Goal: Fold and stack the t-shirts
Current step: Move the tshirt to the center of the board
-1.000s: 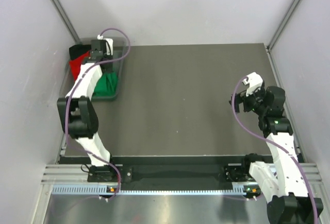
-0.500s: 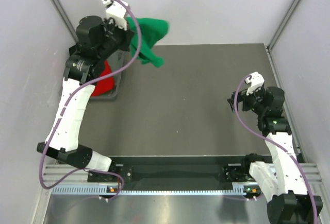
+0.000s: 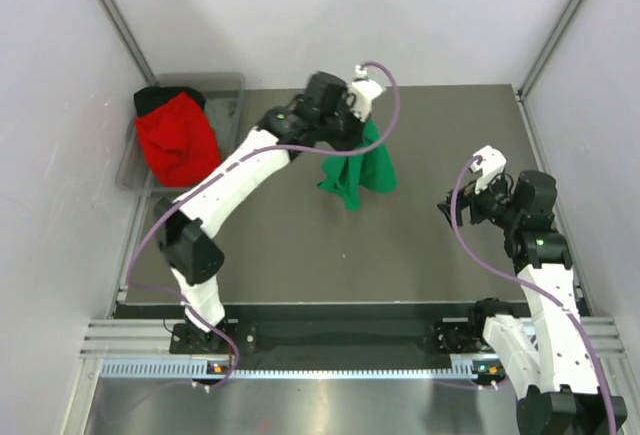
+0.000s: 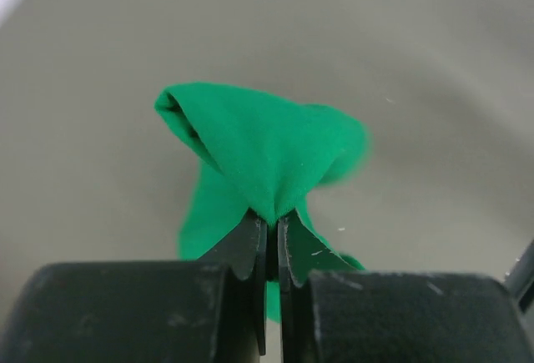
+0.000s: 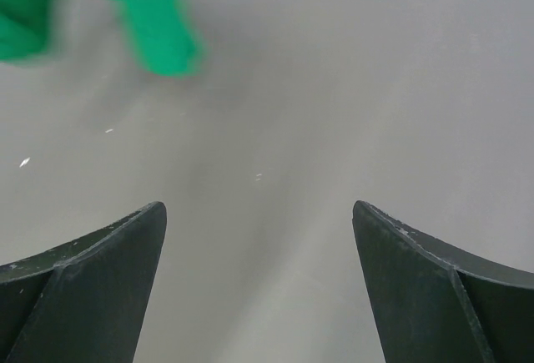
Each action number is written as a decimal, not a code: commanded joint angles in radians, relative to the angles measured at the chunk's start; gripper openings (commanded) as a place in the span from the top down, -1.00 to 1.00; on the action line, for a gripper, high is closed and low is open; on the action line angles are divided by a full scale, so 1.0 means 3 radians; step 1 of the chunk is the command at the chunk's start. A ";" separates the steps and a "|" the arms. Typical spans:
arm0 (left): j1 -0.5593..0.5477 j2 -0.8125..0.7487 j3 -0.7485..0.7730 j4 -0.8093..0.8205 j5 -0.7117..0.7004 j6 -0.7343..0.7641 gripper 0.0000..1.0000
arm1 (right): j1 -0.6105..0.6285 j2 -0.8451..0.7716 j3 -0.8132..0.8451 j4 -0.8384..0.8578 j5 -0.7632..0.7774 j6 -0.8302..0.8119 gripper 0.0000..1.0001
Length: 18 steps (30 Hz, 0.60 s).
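Note:
A bright green t-shirt [image 3: 360,170] hangs bunched from my left gripper [image 3: 358,123] over the back middle of the table, its lower folds clear of the surface. In the left wrist view the gripper [image 4: 272,217] is shut on a pinch of that green t-shirt [image 4: 263,146]. A red t-shirt [image 3: 178,138] lies heaped in the grey bin [image 3: 230,90] at the back left, with a black t-shirt [image 3: 152,98] showing behind it. My right gripper [image 3: 462,205] hovers open at the right side; its wrist view shows bare table between the fingertips [image 5: 259,221] and the green t-shirt [image 5: 158,37] blurred at the upper left.
The dark table [image 3: 420,255] is bounded by grey walls left and right and by a metal rail [image 3: 340,365] at the near edge. The bin stands against the left wall.
My left arm lifted the green t-shirt out of the bin and swung it right, over the table's back middle. The red t-shirt now lies uncovered in the bin. The right arm barely moved.

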 commanded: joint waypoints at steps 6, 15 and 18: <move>-0.0087 0.0710 0.0811 0.0121 -0.0719 -0.0186 0.36 | 0.0000 0.0076 0.0149 -0.0156 -0.0598 -0.0258 -0.83; 0.0184 0.0023 -0.0100 0.0540 -0.1616 0.0050 -0.14 | 0.0986 0.1178 0.0460 -0.0196 -0.0010 -0.0662 -0.74; 0.0205 -0.0570 -0.1057 0.0872 -0.1636 0.0147 -0.17 | 0.1252 0.1710 0.0654 -0.0166 0.0046 -0.0602 -0.69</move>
